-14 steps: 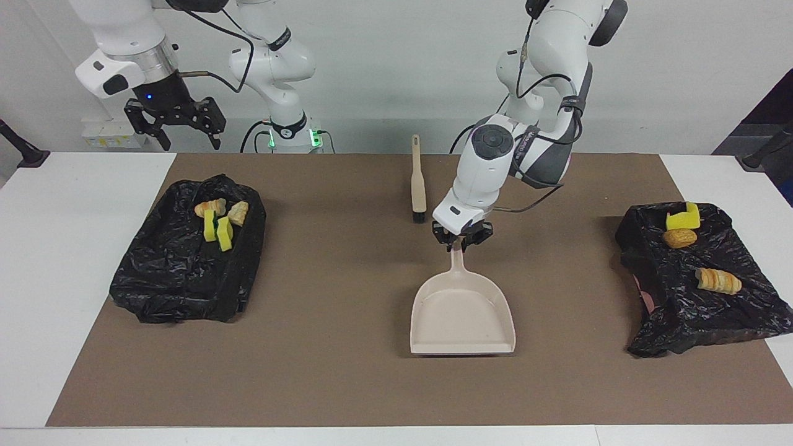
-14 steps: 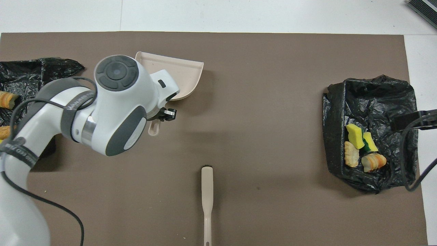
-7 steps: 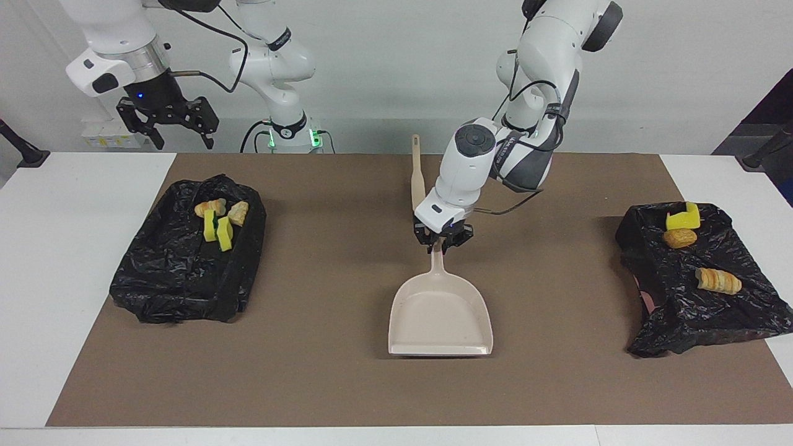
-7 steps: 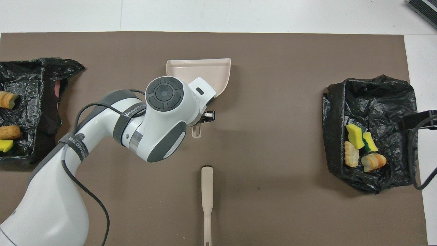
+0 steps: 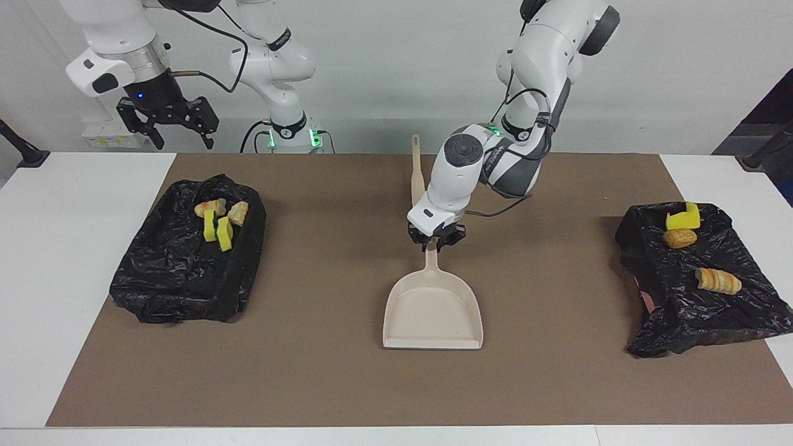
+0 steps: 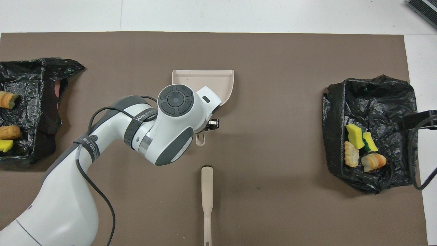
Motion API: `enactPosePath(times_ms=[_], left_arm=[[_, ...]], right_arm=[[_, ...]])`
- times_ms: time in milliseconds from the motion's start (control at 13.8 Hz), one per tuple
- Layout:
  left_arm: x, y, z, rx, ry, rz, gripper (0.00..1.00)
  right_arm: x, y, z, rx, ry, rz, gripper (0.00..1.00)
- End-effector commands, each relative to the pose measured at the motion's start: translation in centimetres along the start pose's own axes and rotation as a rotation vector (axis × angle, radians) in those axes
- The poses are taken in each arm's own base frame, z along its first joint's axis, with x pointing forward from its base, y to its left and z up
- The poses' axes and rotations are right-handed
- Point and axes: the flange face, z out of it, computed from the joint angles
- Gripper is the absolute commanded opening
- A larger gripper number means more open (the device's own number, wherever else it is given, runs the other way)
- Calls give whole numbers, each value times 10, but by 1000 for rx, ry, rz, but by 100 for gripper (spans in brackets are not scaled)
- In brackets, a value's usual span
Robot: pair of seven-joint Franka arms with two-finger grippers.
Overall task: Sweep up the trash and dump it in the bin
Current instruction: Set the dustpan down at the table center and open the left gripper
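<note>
**Inspector:** The mat [image 5: 347,384] bears two bins lined in black. The bin at the right arm's end [image 5: 186,272] holds four lumps of trash [image 5: 218,230]; the bin at the left arm's end [image 5: 700,297] holds three [image 5: 717,280].

**Clerk:** And the dustpan [image 5: 433,310]?

**Inspector:** Mid-mat, flat, handle toward the robots, mouth away. The left gripper [image 5: 436,243] sits at the handle; grip cannot be told. The overhead view hides it beneath the wrist. The brush [image 6: 207,201] lies lengthwise nearer the robots. The right gripper [image 5: 168,127] waits raised, fingers spread.
</note>
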Motion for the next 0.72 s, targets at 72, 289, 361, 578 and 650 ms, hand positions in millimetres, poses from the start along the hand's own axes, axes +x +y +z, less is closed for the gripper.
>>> enactPosePath(times_ms=[72,289,361,578,650], left_arm=[[-2,-18,-31,54,10,-22,100],[-2,-58,-86,128,36,-59,100],[1,-77,-105,136,51,-31,100],[-13,-135,-182,179,73,-24,100],[-17,-160,-205,167,66,-4,100]], right_arm=[[-4,3,-3,8,4,-9,100],[-4,3,-3,8,2,-9,100],[-4,3,-3,8,2,-9,100],[-4,3,-3,8,2,-9,100],[-4,3,-3,8,2,-9,100]])
